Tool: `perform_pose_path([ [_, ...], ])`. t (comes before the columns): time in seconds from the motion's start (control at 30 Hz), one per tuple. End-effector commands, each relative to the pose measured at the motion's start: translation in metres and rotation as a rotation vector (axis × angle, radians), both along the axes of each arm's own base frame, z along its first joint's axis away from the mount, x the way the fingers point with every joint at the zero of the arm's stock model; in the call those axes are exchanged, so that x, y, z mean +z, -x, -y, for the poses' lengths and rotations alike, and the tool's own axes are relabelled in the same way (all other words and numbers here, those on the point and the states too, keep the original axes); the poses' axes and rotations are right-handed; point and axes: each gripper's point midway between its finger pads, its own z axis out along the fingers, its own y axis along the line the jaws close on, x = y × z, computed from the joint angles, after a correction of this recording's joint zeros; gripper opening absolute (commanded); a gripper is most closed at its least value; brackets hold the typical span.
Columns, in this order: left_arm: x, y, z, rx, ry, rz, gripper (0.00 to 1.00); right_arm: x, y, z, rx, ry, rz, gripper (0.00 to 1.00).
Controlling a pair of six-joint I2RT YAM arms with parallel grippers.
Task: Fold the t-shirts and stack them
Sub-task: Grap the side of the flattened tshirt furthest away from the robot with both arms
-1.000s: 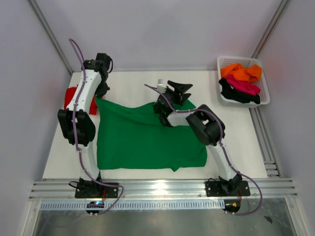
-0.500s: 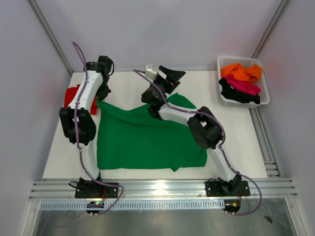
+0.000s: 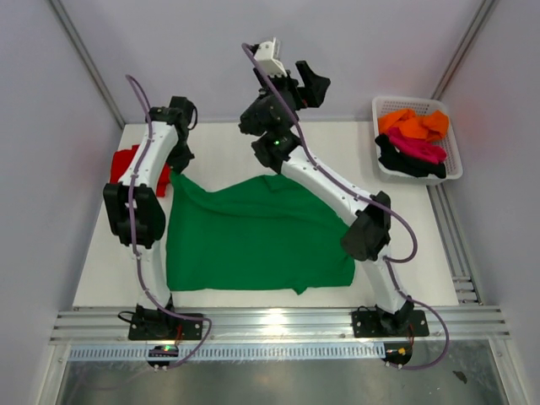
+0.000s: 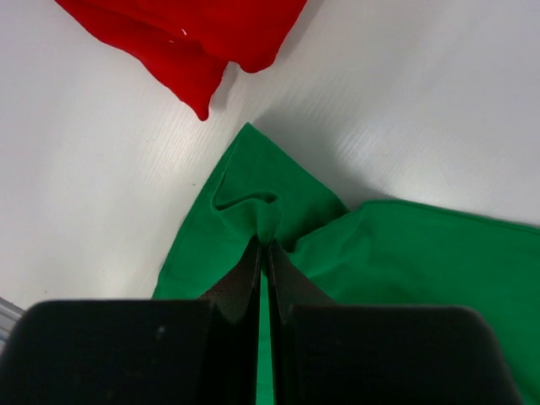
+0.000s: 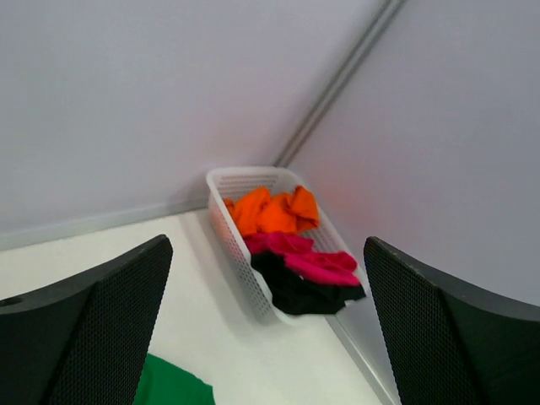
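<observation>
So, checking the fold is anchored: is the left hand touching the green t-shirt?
Touching. The left wrist view shows the left hand shut on a pinched ridge of the green t-shirt near its corner.

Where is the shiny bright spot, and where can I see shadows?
Top view: a white glare spot sits on the metal rail at the near edge. Left wrist view: the green shirt throws a soft grey shadow on the table beside its lifted corner.

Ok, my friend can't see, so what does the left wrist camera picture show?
The left gripper is shut, pinching a bunched corner of the green shirt on the white table. A red shirt lies just beyond it, not touching.
</observation>
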Motion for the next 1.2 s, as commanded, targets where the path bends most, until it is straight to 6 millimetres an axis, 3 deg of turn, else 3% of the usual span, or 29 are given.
perform_pose_path([
  [0.0, -0.001, -0.011, 0.008, -0.019, 0.033, 0.027, 0.00, 0.069, 0.013, -0.014, 0.250, -0.222, 0.229, 1.00],
  [0.03, -0.002, -0.011, 0.009, -0.020, 0.036, 0.024, 0.00, 0.084, 0.007, -0.033, 0.413, -0.237, 0.270, 0.99],
  [0.07, -0.002, -0.012, 0.009, -0.021, 0.035, 0.022, 0.00, 0.108, 0.017, -0.025, 0.500, -0.316, 0.328, 0.99],
  [0.1, -0.002, -0.012, 0.009, -0.021, 0.034, 0.023, 0.00, 0.094, 0.013, -0.040, 0.604, -0.434, 0.313, 0.99],
  [0.13, -0.001, -0.012, 0.009, -0.021, 0.034, 0.025, 0.00, 0.098, 0.014, -0.053, 0.729, -0.502, 0.318, 0.99],
  [0.17, -0.001, -0.013, 0.009, -0.022, 0.034, 0.026, 0.00, 0.094, 0.007, -0.046, 0.747, -0.563, 0.313, 0.99],
  [0.23, 0.004, -0.013, 0.010, -0.022, 0.041, 0.035, 0.00, 0.072, 0.005, -0.044, 0.760, -0.709, 0.248, 0.99],
  [0.27, 0.004, -0.013, 0.010, -0.023, 0.044, 0.036, 0.00, 0.043, 0.002, -0.045, 0.750, -0.709, 0.147, 0.99],
  [0.33, 0.008, -0.013, 0.011, -0.024, 0.047, 0.048, 0.00, 0.011, -0.005, -0.037, 0.700, -0.766, 0.075, 0.99],
  [0.37, 0.011, -0.013, 0.011, -0.025, 0.050, 0.055, 0.00, -0.028, -0.005, -0.036, 0.666, -0.759, -0.026, 0.99],
  [0.43, 0.012, -0.013, 0.010, -0.027, 0.044, 0.056, 0.00, -0.056, -0.005, -0.019, 0.614, -0.856, -0.065, 0.99],
  [0.47, 0.013, -0.012, 0.009, -0.026, 0.038, 0.057, 0.00, -0.096, -0.004, -0.013, 0.570, -0.886, -0.142, 0.99],
  [0.5, 0.013, -0.012, 0.009, -0.027, 0.037, 0.055, 0.00, -0.113, -0.001, -0.015, 0.589, -0.949, -0.190, 0.99],
  [0.53, 0.012, -0.011, 0.009, -0.027, 0.037, 0.050, 0.00, -0.118, 0.000, 0.001, 0.550, -1.043, -0.165, 0.99],
  [0.57, 0.010, -0.010, 0.008, -0.028, 0.036, 0.045, 0.00, -0.153, 0.003, 0.006, 0.517, -1.073, -0.219, 0.99],
  [0.63, 0.006, -0.007, 0.008, -0.026, 0.037, 0.034, 0.00, -0.167, 0.012, 0.011, 0.526, -1.151, -0.241, 0.99],
  [0.67, 0.005, -0.007, 0.008, -0.024, 0.037, 0.034, 0.00, -0.193, 0.018, 0.012, 0.492, -1.190, -0.277, 0.99],
  [0.73, 0.001, -0.004, 0.008, -0.023, 0.036, 0.022, 0.00, -0.210, 0.024, 0.018, 0.470, -1.228, -0.304, 0.99],
  [0.83, 0.000, -0.001, 0.006, -0.021, 0.029, 0.017, 0.00, -0.258, 0.037, 0.035, 0.372, -1.299, -0.370, 0.99],
  [1.0, 0.001, 0.001, 0.007, -0.020, 0.037, 0.020, 0.00, -0.287, 0.035, 0.044, 0.380, -1.438, -0.371, 0.99],
  [1.17, -0.004, 0.005, 0.008, -0.016, 0.038, 0.005, 0.00, -0.294, 0.023, 0.017, 0.552, -1.585, -0.416, 0.98],
])
